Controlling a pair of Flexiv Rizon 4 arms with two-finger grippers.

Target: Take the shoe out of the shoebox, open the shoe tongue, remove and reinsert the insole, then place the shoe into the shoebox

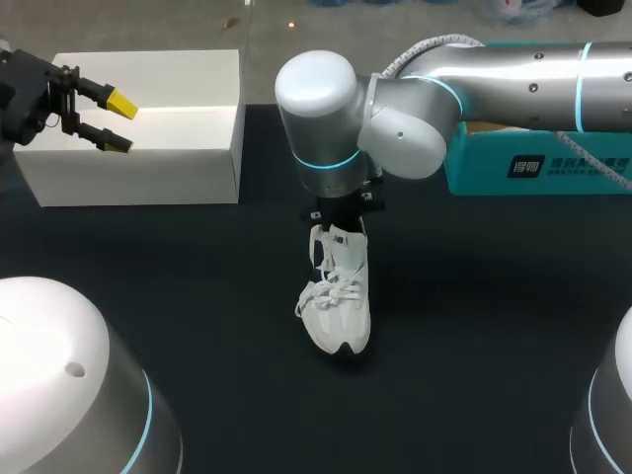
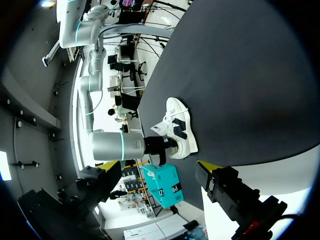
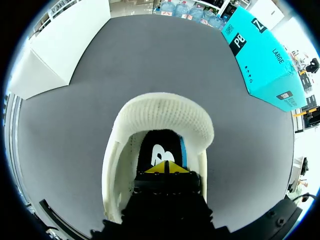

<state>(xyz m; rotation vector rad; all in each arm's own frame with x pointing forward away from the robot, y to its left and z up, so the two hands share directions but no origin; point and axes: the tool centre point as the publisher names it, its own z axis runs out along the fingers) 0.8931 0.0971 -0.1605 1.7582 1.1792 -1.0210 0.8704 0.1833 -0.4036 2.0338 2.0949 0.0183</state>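
Note:
A white shoe (image 1: 336, 306) stands on its sole in the middle of the black table (image 1: 474, 326), toe toward me. My right arm comes in from the right, and its gripper (image 1: 341, 225) points down into the shoe's heel opening. In the right wrist view that gripper (image 3: 165, 169) is shut, its yellow tips together against the black insole (image 3: 159, 150), in front of the raised white heel collar. Whether it pinches the insole is hidden. My left gripper (image 1: 118, 122) hangs open and empty over the white shoebox (image 1: 138, 148) at the far left; its view shows the shoe (image 2: 180, 127) far ahead.
A teal box (image 1: 533, 163) lies at the back right, behind my right arm. The white shoebox sits at the back left edge of the table. Black table surface lies bare around the shoe's front and sides.

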